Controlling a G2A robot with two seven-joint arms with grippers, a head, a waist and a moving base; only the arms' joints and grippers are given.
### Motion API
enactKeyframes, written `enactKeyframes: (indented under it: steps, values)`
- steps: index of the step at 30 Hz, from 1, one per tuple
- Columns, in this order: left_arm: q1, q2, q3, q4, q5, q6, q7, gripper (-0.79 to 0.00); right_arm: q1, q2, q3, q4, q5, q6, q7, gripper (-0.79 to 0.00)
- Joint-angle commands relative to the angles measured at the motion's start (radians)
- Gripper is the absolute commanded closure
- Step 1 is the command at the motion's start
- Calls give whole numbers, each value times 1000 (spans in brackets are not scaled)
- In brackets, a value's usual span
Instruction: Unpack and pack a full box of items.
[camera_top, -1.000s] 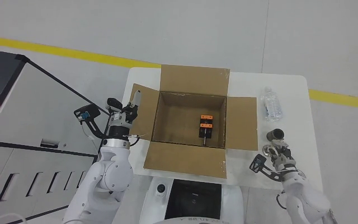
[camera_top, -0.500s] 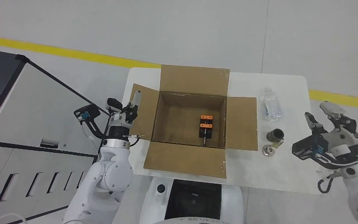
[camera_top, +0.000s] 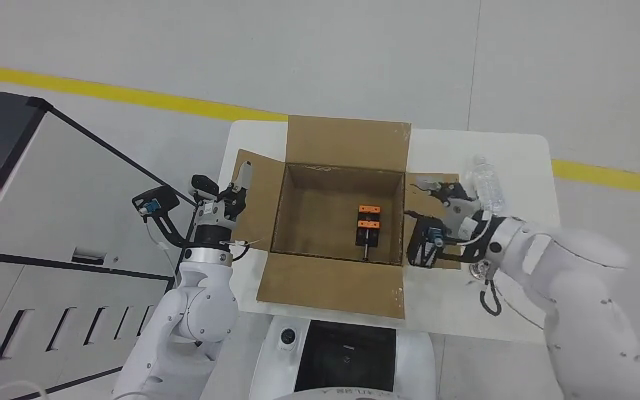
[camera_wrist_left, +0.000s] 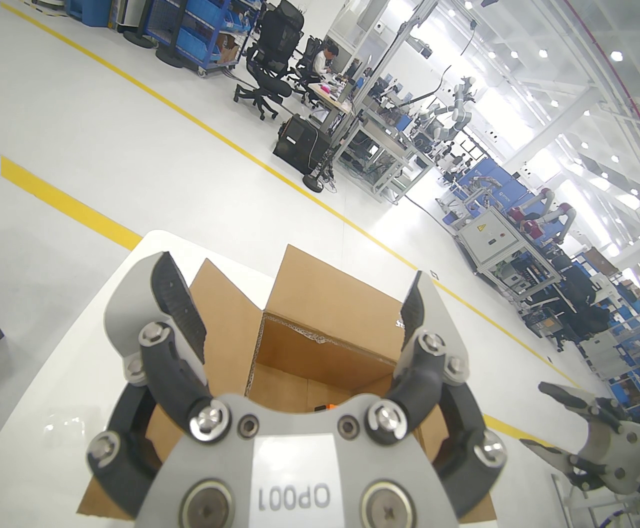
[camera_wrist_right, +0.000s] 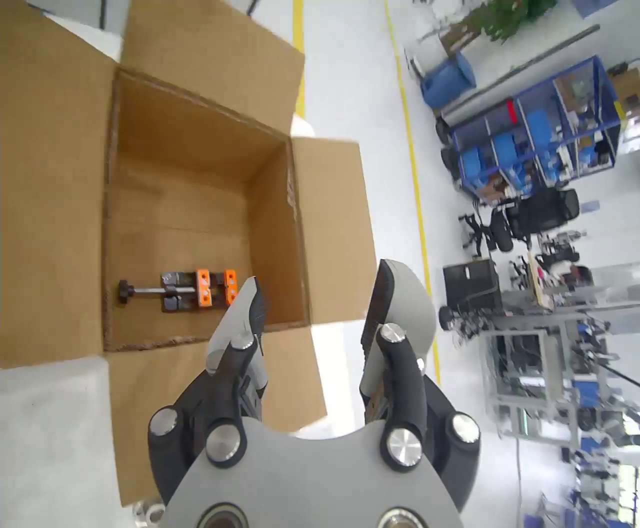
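Note:
An open cardboard box (camera_top: 300, 205) stands mid-table with all flaps folded out. On its floor lies a small orange and black vise (camera_top: 368, 228), also seen in the right wrist view (camera_wrist_right: 197, 290). My right gripper (camera_top: 420, 215) hangs open and holds nothing over the box's right flap; from its own wrist view, the right gripper (camera_wrist_right: 320, 290) points at the box's right wall. My left gripper (camera_top: 240, 185) is open and holds nothing beside the left flap. In the left wrist view the left gripper (camera_wrist_left: 295, 300) faces the box (camera_wrist_left: 325, 310).
A clear water bottle (camera_top: 487, 180) lies on the table right of the box, partly behind my right arm. Small silver rings (camera_wrist_right: 147, 510) sit on the table under the right wrist. The white table's (camera_top: 520, 150) right edge is close by.
My right arm has swung in from the table's right edge to over the box's right flap, covering the small metal parts there. The left arm and the vise have not moved.

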Motion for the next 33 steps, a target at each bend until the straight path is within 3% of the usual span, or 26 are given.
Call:
enactKeyframes:
  steps: [1,8,9,10,15,22,27,33]
  values:
    - [0,0,0,0,0,0,0,-785,-3,0,2,-3,-20,0,-71,-785]
    - [0,0,0,0,0,0,0,-785,-5,0,-4,0,-17,-2,-76,-785]
    - [0,0,0,0,0,0,0,-785,-5,3,-32,28,-21,-2,-85,-496]
    - [0,0,0,0,0,0,0,-785,19,8,-66,55,-55,-2,-73,-382]
    - [0,0,0,0,0,0,0,-785,192,19,-119,252,106,-2,-249,-308]
    - [0,0,0,0,0,0,0,-785,427,61,-424,571,237,-2,-313,-314]
    - [0,0,0,0,0,0,0,-785,568,88,-620,740,365,-2,-249,-305]
    - [0,0,0,0,0,0,0,-785,725,70,-823,859,510,-2,-89,-323]
